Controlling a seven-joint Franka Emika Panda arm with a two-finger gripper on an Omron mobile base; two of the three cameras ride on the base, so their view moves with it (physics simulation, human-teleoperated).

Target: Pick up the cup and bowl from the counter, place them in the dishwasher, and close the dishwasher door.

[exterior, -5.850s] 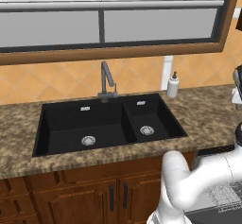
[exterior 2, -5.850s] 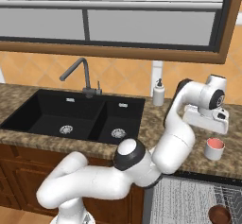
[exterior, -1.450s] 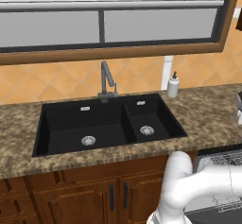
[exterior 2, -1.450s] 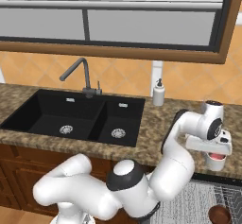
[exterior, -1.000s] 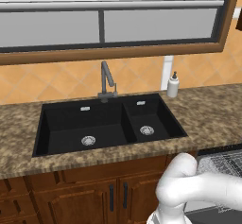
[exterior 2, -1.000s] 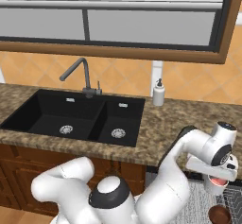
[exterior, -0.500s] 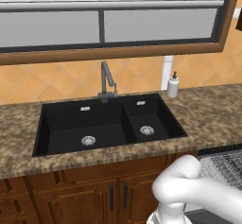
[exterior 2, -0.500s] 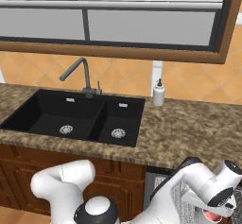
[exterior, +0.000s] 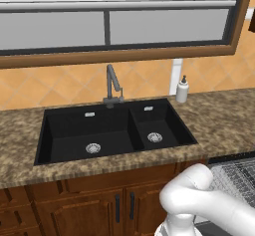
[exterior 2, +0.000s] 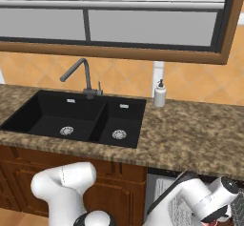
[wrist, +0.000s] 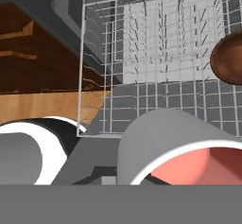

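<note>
While cup point(wrist: 175, 147) rides clamped in fingers, low over dishwasher rack point(wrist: 156, 72), bowl point(wrist: 228, 57) already sits in rack. Bench point(exterior: 224, 123) bare of both. Left, by my read: release cup, shut dishwasher door.

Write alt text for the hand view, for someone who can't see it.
A grey cup with a pink inside sits close to the camera, over the dishwasher's pale wire rack. A brown bowl lies in the rack at the right edge; brown wooden cabinets stand left.
</note>
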